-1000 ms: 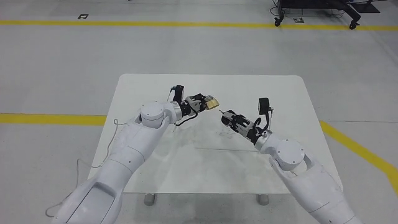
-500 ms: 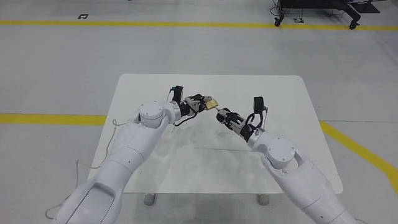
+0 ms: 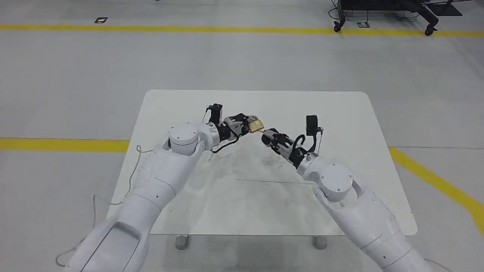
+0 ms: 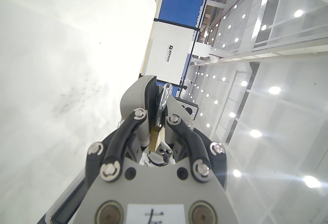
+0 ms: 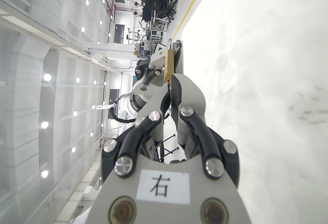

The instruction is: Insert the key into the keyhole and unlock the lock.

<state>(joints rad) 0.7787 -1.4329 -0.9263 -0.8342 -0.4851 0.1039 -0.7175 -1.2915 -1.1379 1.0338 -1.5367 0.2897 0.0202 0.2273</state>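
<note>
A brass padlock [image 3: 259, 126] with a silver shackle is held off the white table [image 3: 333, 113] in my left gripper [image 3: 252, 125], which is shut on it. The left wrist view shows the padlock [image 4: 155, 139] edge-on between the fingers [image 4: 150, 92]. My right gripper [image 3: 267, 137] sits just right of the lock, its tips at the lock's lower end. In the right wrist view, its fingers [image 5: 176, 89] are pressed together on the key, of which only a sliver [image 5: 169, 83] shows, meeting the padlock [image 5: 168, 66]. I cannot see the keyhole.
Both arms meet above the table's middle, a little toward the far edge [image 3: 257, 92]. The bare tabletop [image 3: 249, 196] has faint scuff marks. Beyond it are grey floor, yellow lines [image 3: 151, 28] and a dark cart [image 3: 386, 0] at the far right.
My right gripper has moved left and slightly away from me, closing the gap to the padlock. The left gripper and the lock have barely shifted.
</note>
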